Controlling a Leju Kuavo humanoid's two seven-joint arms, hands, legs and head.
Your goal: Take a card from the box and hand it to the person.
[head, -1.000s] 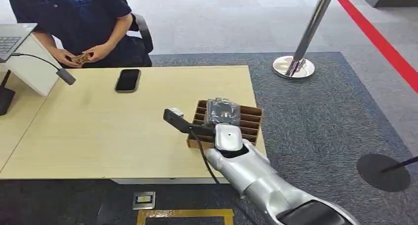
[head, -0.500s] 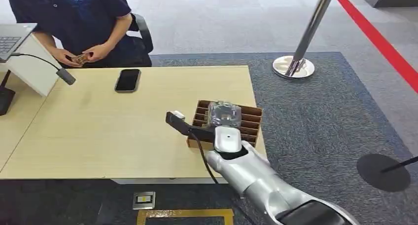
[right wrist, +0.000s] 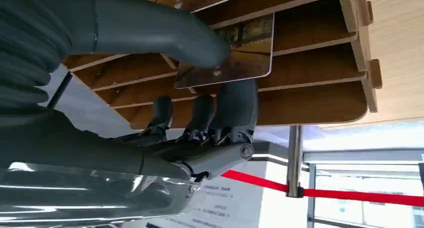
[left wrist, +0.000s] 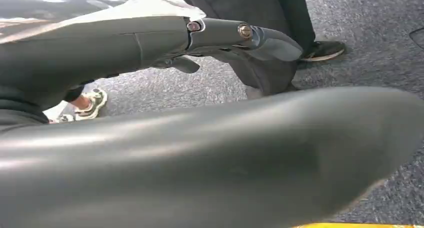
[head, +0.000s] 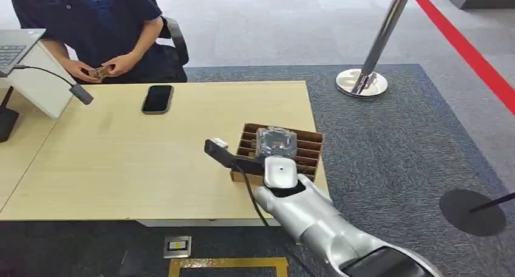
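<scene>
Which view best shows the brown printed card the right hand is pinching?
Right wrist view: the brown printed card sits between thumb and fingers over the slotted wooden box. In the head view the right hand covers it.

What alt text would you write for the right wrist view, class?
The robot's right hand pinches a card between thumb and fingers over the slotted wooden box. A red barrier tape and post show beyond.
</scene>
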